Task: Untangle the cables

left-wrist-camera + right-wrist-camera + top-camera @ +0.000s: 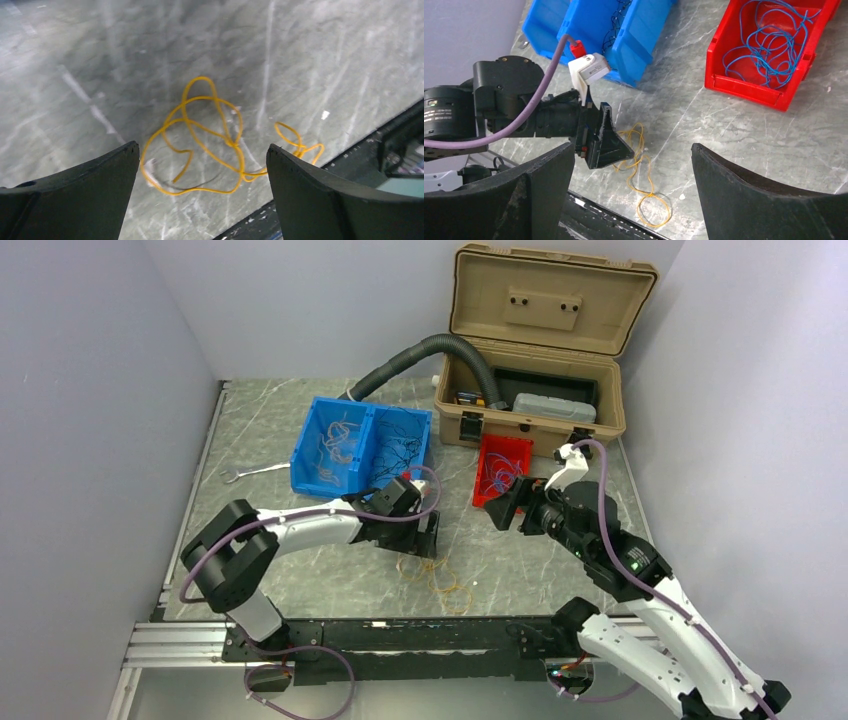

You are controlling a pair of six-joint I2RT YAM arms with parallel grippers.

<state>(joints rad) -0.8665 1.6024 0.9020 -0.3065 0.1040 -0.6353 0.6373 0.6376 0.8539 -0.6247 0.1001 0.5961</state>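
Observation:
A tangle of thin yellow-orange cables (441, 576) lies on the marble table near the front rail. My left gripper (428, 538) hangs low just above its far end. In the left wrist view the yellow loops (210, 135) lie on the table under the left gripper (202, 150), which is open and holds nothing. My right gripper (508, 506) hovers open and empty beside the red bin, above the table. In its own view the right gripper (631, 145) frames the yellow cables (650, 186) and the left gripper (606, 142).
A red bin (521, 448) holds blue wires (769, 45). A blue two-part bin (368, 440) holds yellowish wires on the left and black ones on the right. Behind stand an open tan toolbox (540, 350) and a grey corrugated hose (420, 352). A wrench (250, 473) lies at left.

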